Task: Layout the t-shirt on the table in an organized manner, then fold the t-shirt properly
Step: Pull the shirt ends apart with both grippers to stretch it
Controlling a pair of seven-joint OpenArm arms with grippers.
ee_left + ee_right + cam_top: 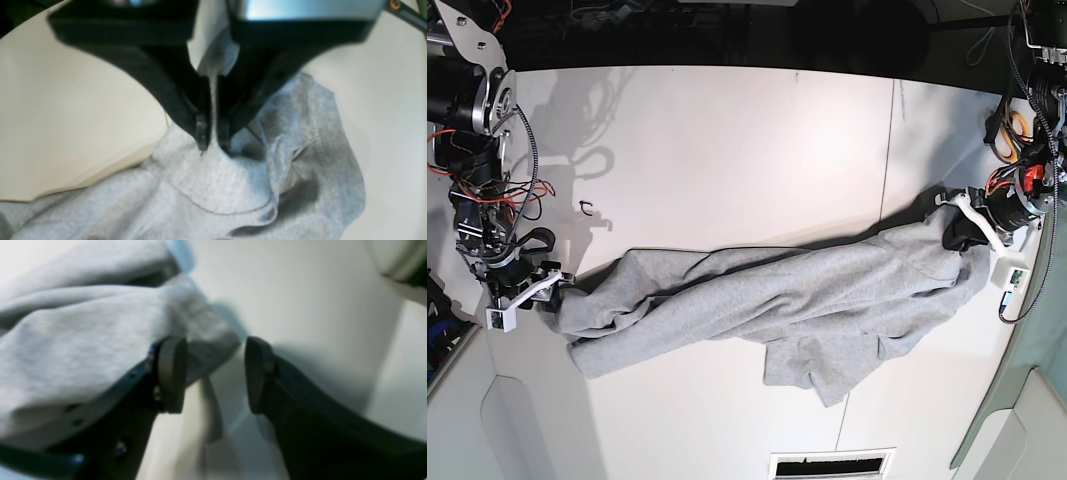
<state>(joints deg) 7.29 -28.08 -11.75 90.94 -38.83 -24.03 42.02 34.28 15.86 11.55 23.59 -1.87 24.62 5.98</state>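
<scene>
The light grey t-shirt lies crumpled in a long band across the white table, with one flap hanging toward the front. At the shirt's right end, my left gripper is shut on a pinch of it. In the left wrist view a ridge of the t-shirt runs up between the closed tips of the left gripper. My right gripper sits at the shirt's left end. In the right wrist view the right gripper stands open, and a corner of the t-shirt reaches toward the gap without being pinched.
A small dark hook-shaped item lies on the table's left half. A thin seam crosses the table on the right. A slotted vent sits at the front edge. A grey-green panel borders the front right corner.
</scene>
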